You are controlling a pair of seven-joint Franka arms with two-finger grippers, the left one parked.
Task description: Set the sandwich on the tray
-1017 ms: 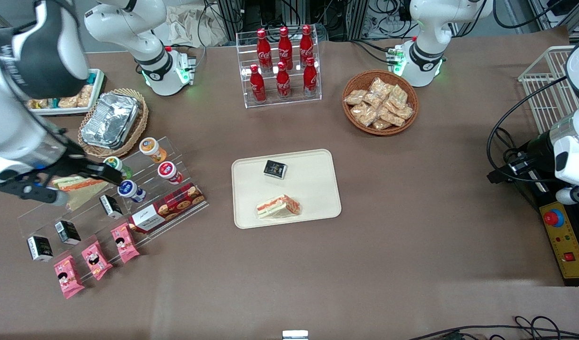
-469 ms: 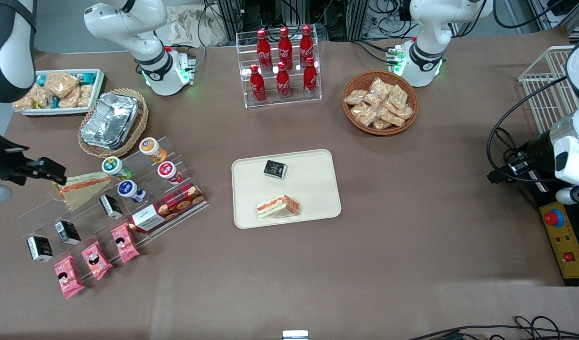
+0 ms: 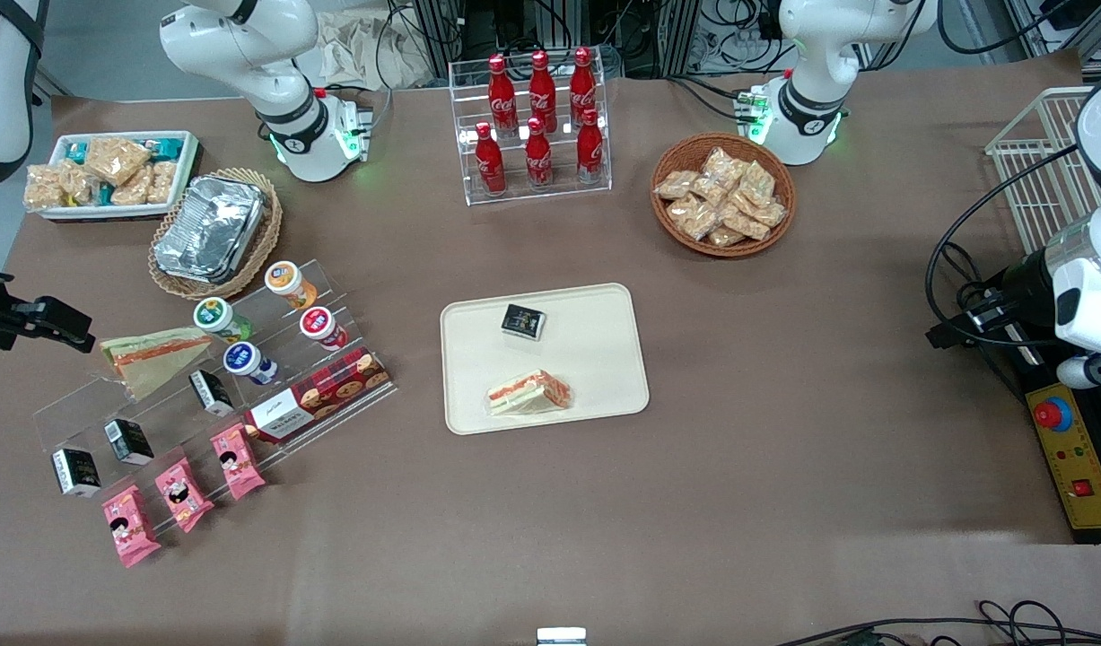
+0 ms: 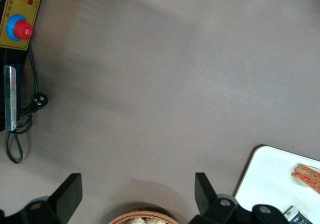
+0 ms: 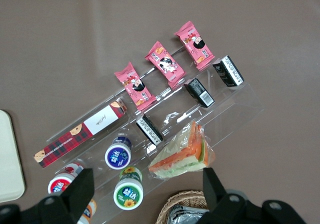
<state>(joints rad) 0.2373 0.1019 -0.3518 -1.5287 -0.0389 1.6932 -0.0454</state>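
The sandwich (image 3: 528, 393), a clear-wrapped wedge with a thick orange-red band, lies on the cream tray (image 3: 595, 359) near the tray's edge nearest the front camera. It also shows in the left wrist view (image 4: 307, 176) on the tray (image 4: 265, 184). My right gripper (image 3: 65, 325) is far off at the working arm's end of the table, high beside the acrylic rack. In the right wrist view the gripper (image 5: 148, 194) is open and empty above the rack.
A small black packet (image 3: 523, 321) lies on the tray. A flatter wedge sandwich (image 5: 182, 154) sits on the acrylic rack (image 3: 92, 408) with cups, black boxes, pink packs and a biscuit box. A foil container (image 3: 209, 229), cola bottles (image 3: 537, 121) and a snack basket (image 3: 722, 193) stand farther back.
My right arm has pulled away from the rack toward the working arm's end of the table, uncovering the flatter wedge sandwich and the snack tray. The sandwich on the tray has not moved.
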